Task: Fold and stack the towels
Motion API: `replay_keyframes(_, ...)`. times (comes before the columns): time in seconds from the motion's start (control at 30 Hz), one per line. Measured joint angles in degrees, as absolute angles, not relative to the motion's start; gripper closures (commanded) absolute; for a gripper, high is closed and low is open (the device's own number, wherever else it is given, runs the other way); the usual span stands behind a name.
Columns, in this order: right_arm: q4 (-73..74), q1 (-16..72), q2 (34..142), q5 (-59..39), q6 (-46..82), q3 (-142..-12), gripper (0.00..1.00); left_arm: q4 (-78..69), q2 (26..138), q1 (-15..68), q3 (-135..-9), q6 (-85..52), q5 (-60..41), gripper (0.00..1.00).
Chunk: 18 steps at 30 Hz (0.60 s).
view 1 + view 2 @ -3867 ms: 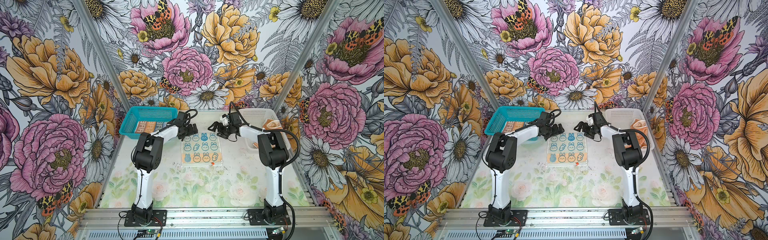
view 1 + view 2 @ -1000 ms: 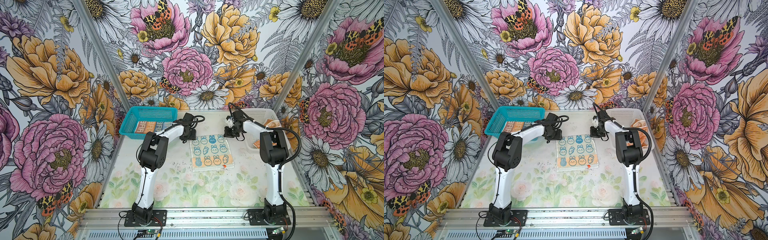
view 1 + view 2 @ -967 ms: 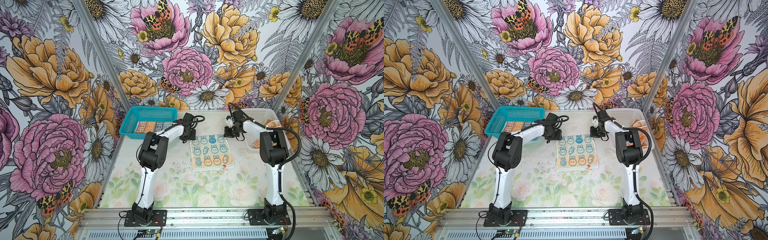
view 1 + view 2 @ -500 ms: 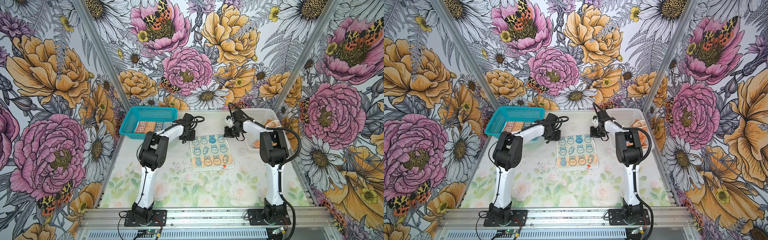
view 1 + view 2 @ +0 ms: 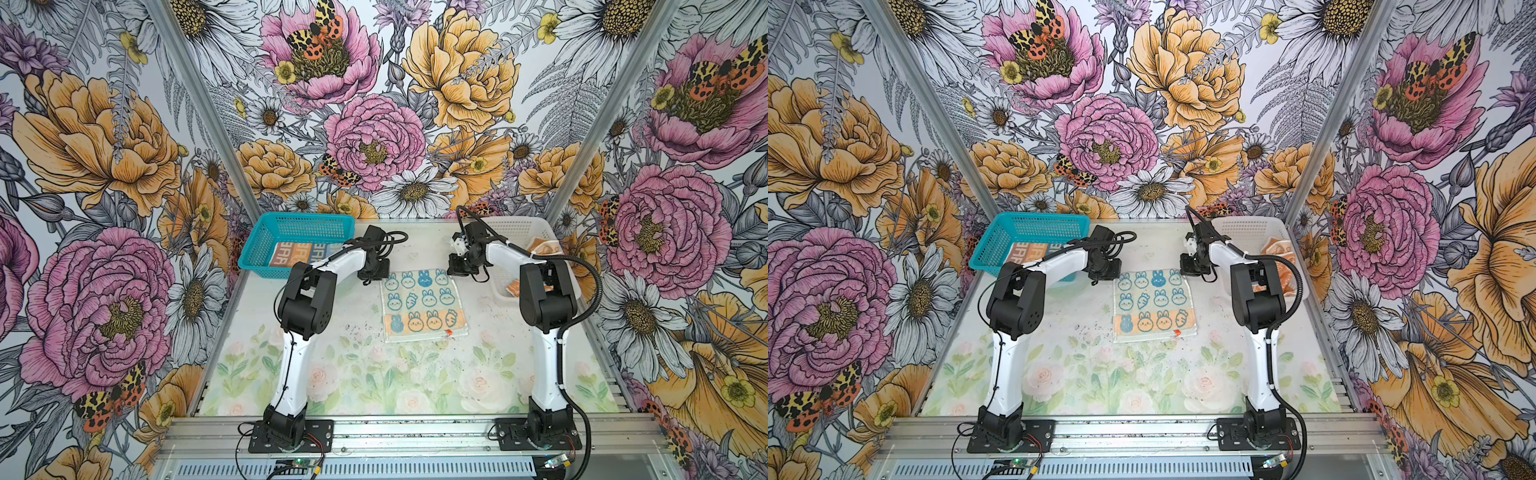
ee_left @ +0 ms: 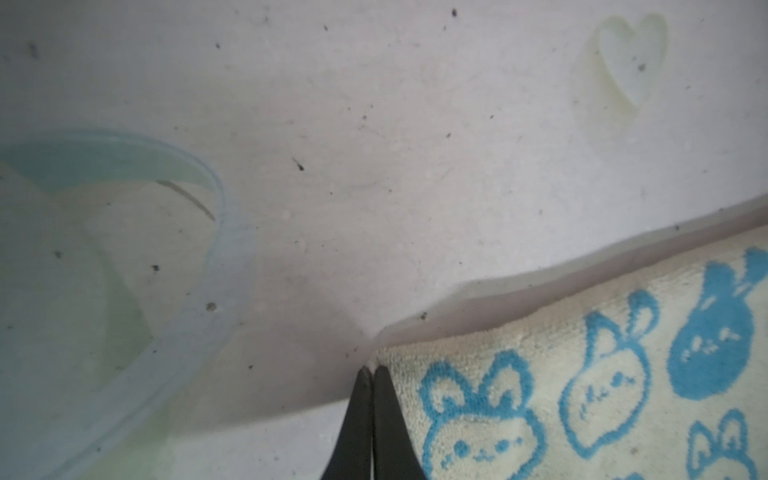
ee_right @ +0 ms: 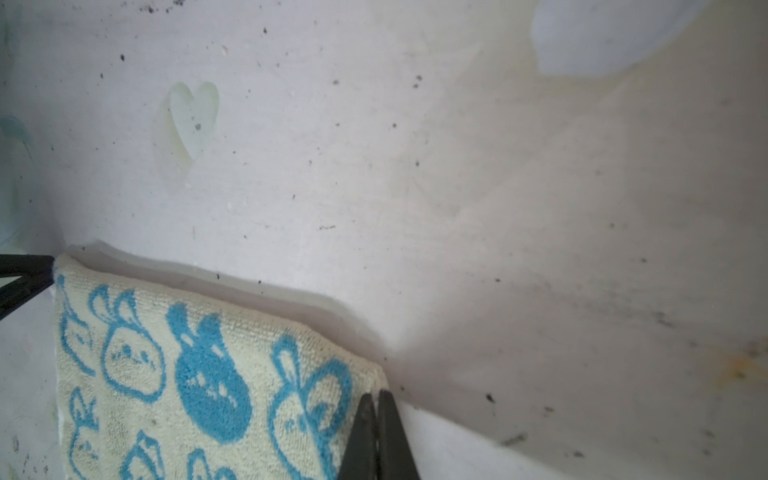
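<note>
A: Well, what is seen to have changed?

B: Compared with a few seconds back, the cream towel (image 5: 423, 300), a square terry cloth printed with blue bunnies and carrots, is found shifted toward the right gripper (image 5: 455, 272). Over the last second it has not been moved, but the jaws of the left gripper (image 5: 379, 277) have been brought together.

A: How are the arms posed?

B: Both are stretched forward and low, wrists bent down to the white tabletop (image 5: 357, 374). Each gripper is set at one far corner of the cream towel, which is spread between them. In the wrist views the black fingertips (image 6: 390, 419) are seen pinched shut on the corner at the left, and likewise at the right (image 7: 392, 428). The far edge is slightly raised, with a shadow beneath.

A: And the other towels?

B: A striped orange, blue and grey towel (image 5: 299, 252) is kept in the teal plastic mesh basket (image 5: 253, 249), just outside the left gripper. An orange towel (image 5: 544, 248) is bunched in the white plastic mesh basket (image 5: 515, 226), beyond the right gripper.

A: Can any writing be read?

B: Large block letters are seen on the striped towel, but the word cannot be made out. Nothing can be read on the small red tag (image 5: 448, 332) at the cream towel's near edge.
</note>
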<state>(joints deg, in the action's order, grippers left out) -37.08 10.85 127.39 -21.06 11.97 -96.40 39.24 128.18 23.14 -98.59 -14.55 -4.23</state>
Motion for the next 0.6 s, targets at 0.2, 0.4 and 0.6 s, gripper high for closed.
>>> replay_keyframes(0.2, -37.08, 10.85, 127.39, -21.37, 12.16, -96.4, 1.0, 39.29, 128.38, 23.11, -99.02, -14.48, -4.75, 1.0)
replay_keyframes(0.4, -37.15, 10.83, 126.61, -21.96, 12.6, -96.4, 1.0, 39.86, 128.38, 22.59, -100.6, -14.31, -4.75, 1.0)
replay_keyframes(0.6, -37.1, 10.83, 123.31, -22.33, 12.99, -95.77, 1.0, 39.86, 127.85, 22.31, -102.39, -13.47, -4.75, 1.0)
